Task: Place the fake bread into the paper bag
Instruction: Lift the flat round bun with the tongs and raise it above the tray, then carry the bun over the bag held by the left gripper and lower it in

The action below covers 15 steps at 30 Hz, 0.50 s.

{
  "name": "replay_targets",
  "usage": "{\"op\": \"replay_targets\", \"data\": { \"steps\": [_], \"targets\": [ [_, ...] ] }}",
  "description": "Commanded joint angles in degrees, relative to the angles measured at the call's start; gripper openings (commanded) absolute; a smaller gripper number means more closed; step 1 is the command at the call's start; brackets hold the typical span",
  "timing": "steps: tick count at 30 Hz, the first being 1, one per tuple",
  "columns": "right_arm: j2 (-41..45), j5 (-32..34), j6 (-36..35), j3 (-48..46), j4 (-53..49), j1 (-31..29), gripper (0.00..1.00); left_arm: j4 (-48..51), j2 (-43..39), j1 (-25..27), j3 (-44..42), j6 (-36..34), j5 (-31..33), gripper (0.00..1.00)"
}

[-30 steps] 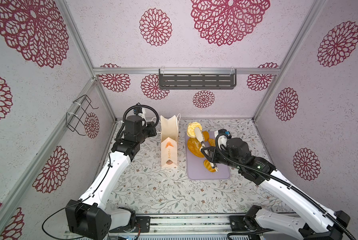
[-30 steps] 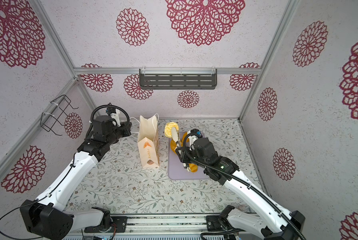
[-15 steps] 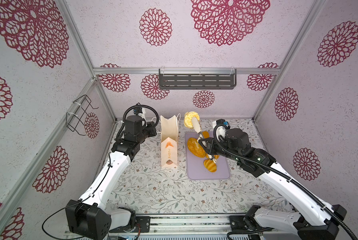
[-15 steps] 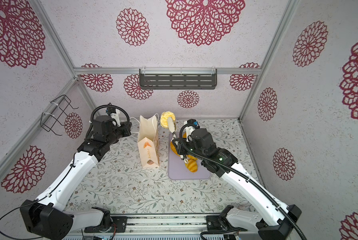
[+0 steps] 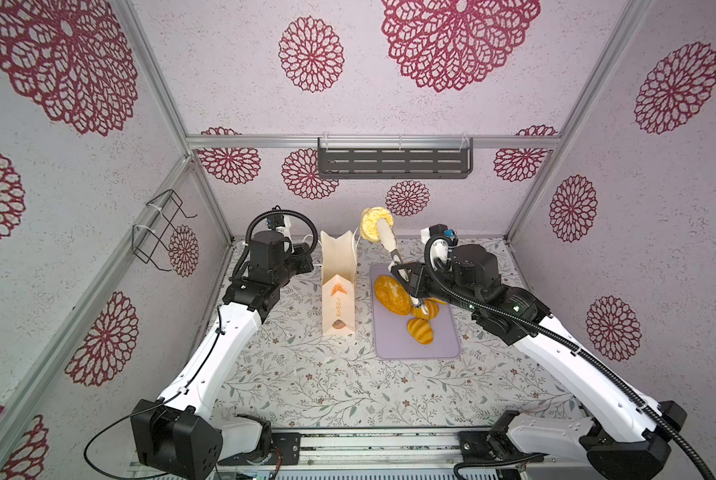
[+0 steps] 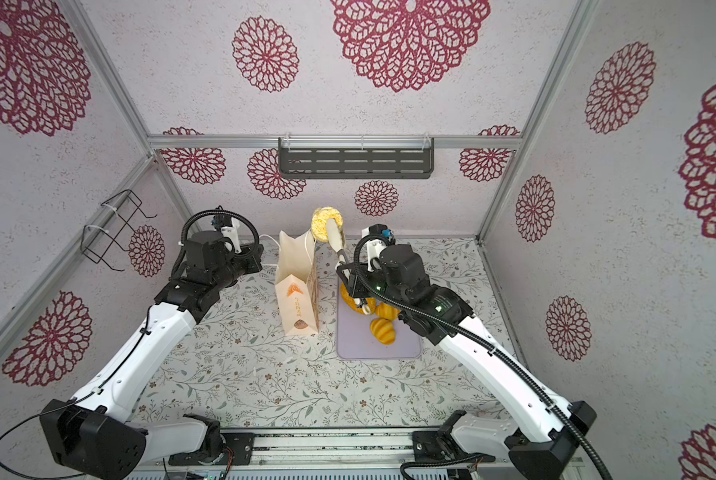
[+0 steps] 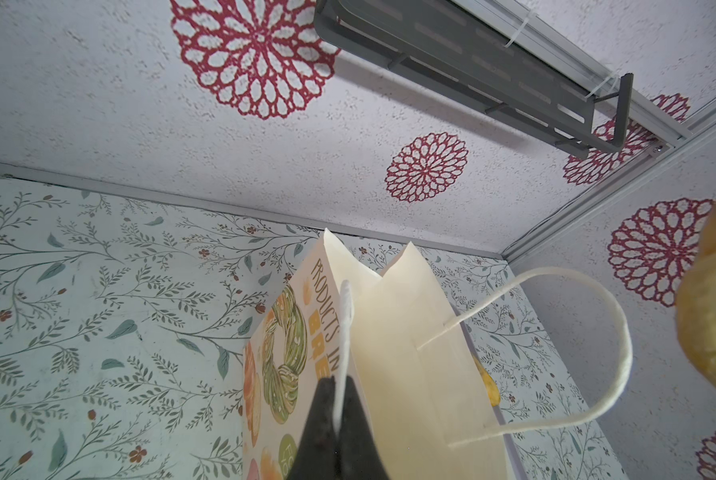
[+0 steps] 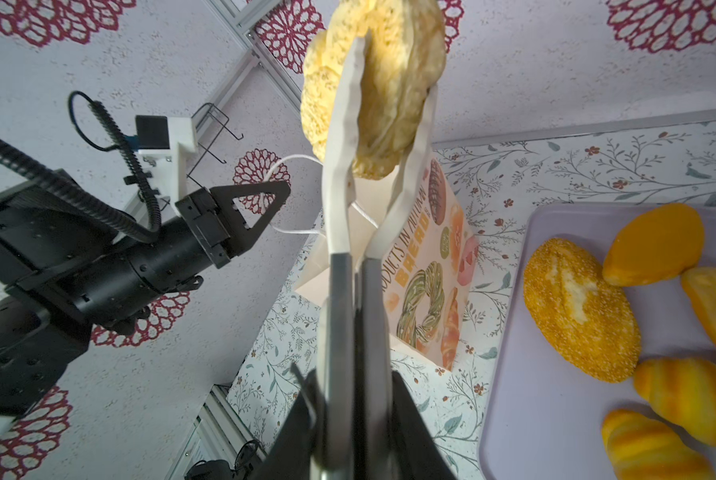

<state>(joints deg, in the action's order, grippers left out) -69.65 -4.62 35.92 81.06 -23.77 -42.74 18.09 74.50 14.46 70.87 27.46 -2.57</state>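
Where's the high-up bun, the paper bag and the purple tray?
bun (image 5: 369, 228): in a top view, bumpy face.
paper bag (image 5: 339, 307): in a top view, front panel.
tray (image 5: 431, 340): in a top view, bare part.

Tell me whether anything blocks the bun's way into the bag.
Nothing solid does. The pale bun, in the tongs held by the right claw, hangs near the paper bag's open top, on its tray side. Only the free cord handle loops out there; the left claw pinches the other.

The paper bag (image 5: 339, 299) stands left of the tray (image 5: 431, 345) bearing fake bread (image 5: 391, 293), one bun (image 5: 369, 226) aloft beside the bag's mouth.
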Motion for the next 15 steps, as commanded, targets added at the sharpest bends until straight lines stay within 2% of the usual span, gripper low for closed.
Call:
{"op": "replay_targets", "data": {
  "steps": [1,8,15],
  "targets": [
    [0.11,0.2,-1.37,3.87,5.89,0.04,0.15,-0.84,-1.46,-0.05,0.38,-0.31,0.02,0.0],
    [-2.71,-0.84,-0.95,5.37,9.83,-1.03,0.15,-0.87,-1.64,-0.11,0.54,-0.35,-0.15,0.0],
    [-6.58,0.07,-2.45,9.68,9.35,-3.77,0.15,-0.85,-1.72,-0.07,0.5,-0.38,-0.15,0.0]
  ]
}}
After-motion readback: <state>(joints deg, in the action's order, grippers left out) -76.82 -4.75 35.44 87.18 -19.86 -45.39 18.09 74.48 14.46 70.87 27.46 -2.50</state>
